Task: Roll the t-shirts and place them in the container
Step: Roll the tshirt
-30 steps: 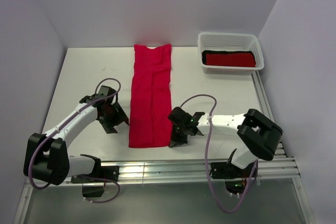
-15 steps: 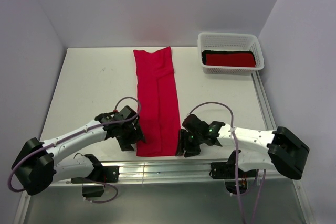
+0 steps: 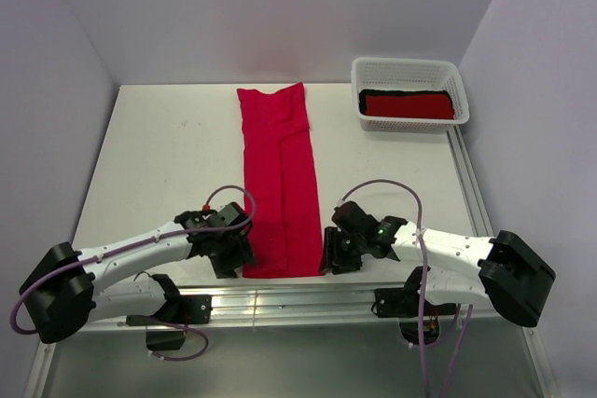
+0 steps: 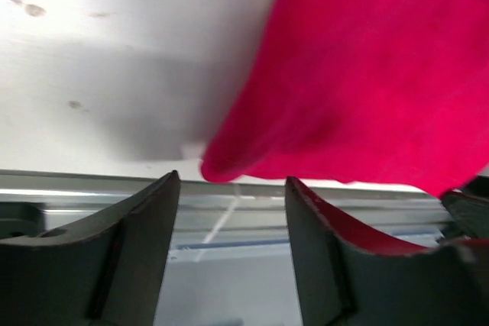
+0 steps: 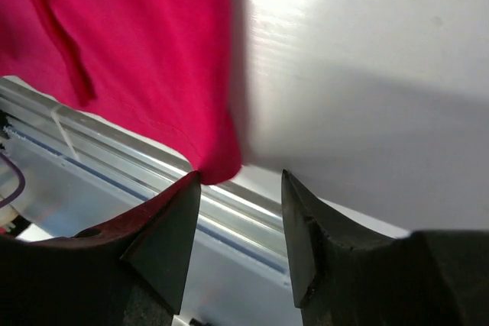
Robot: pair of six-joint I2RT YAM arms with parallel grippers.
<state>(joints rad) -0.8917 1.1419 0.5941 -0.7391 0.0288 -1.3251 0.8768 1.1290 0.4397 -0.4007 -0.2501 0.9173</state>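
A red t-shirt (image 3: pixel 278 184), folded into a long narrow strip, lies flat down the middle of the table, and its near end reaches the front edge. My left gripper (image 3: pixel 235 256) sits at that end's left corner and my right gripper (image 3: pixel 329 253) at its right corner. In the left wrist view the t-shirt (image 4: pixel 367 74) ends in a rounded corner just beyond my open left gripper (image 4: pixel 233 188), with nothing between the fingers. The right wrist view shows the t-shirt (image 5: pixel 137 43) corner touching the left fingertip of my open right gripper (image 5: pixel 238 181).
A white lattice basket (image 3: pixel 410 64) stands at the back right. It holds another red t-shirt (image 3: pixel 408 105) on a black cloth (image 3: pixel 373 93). An aluminium rail (image 3: pixel 308 297) runs along the table's near edge, right under both grippers. Grey walls close in the left, back and right.
The strip has been drawn toward the near edge and straightened. My right gripper has opened and let go. Both grippers have come down to the strip's near corners, and the left has narrowed a little.
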